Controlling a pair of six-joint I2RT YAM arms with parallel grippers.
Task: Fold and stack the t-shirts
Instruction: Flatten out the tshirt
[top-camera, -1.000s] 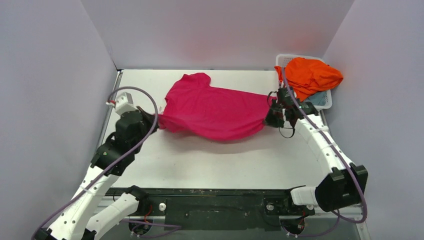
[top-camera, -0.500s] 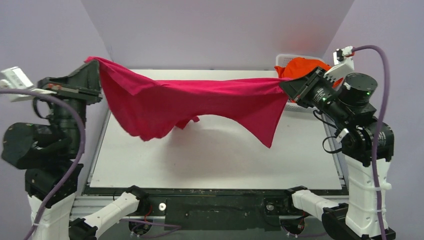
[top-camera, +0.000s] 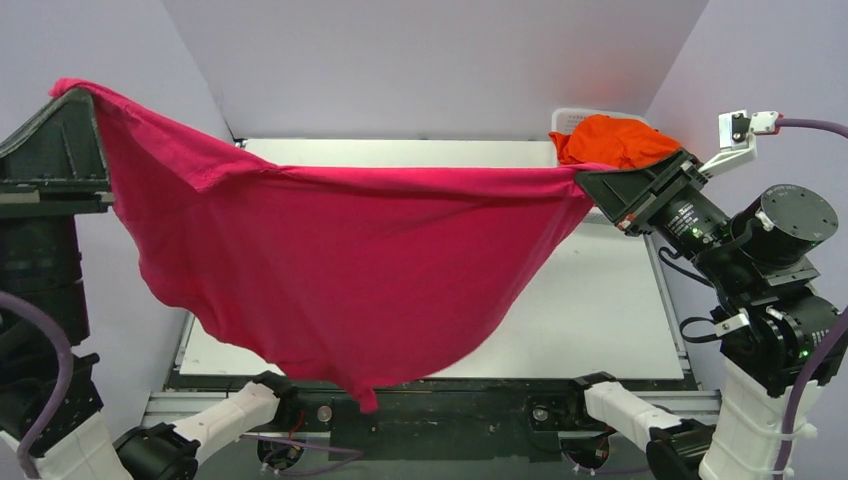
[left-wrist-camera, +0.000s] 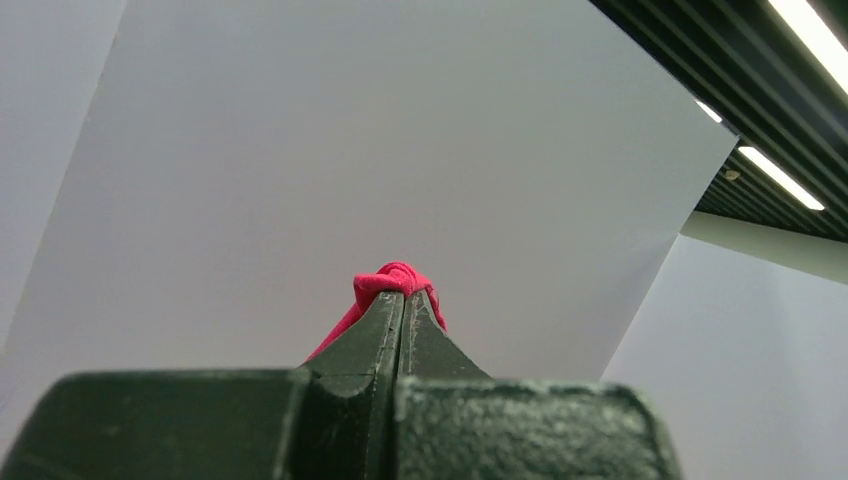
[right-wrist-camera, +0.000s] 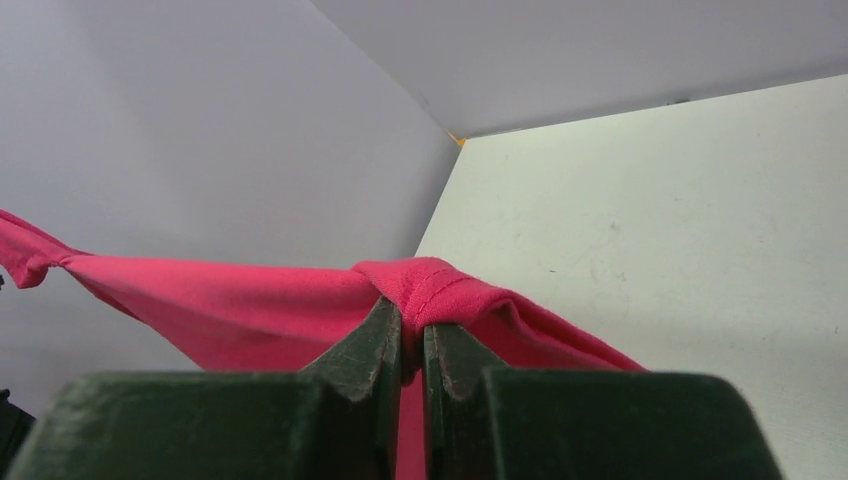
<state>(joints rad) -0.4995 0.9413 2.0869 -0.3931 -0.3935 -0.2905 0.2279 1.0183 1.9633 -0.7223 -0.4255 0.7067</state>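
The magenta t-shirt (top-camera: 340, 260) hangs stretched across the middle of the top view, above the bench (top-camera: 600, 320) and hiding much of it. At upper left the left hand (top-camera: 68, 95), its arm cut off by the frame edge, pinches one bunched corner. The right hand (top-camera: 588, 182), right of centre, is clamped on another. The orange t-shirt (top-camera: 612, 142) sits bunched at upper right; what it rests on is hard to make out.

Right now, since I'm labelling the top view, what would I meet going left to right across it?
left tool → pink shirt → right tool. The orange shirt overlaps the right tool sideways, so it is left out.
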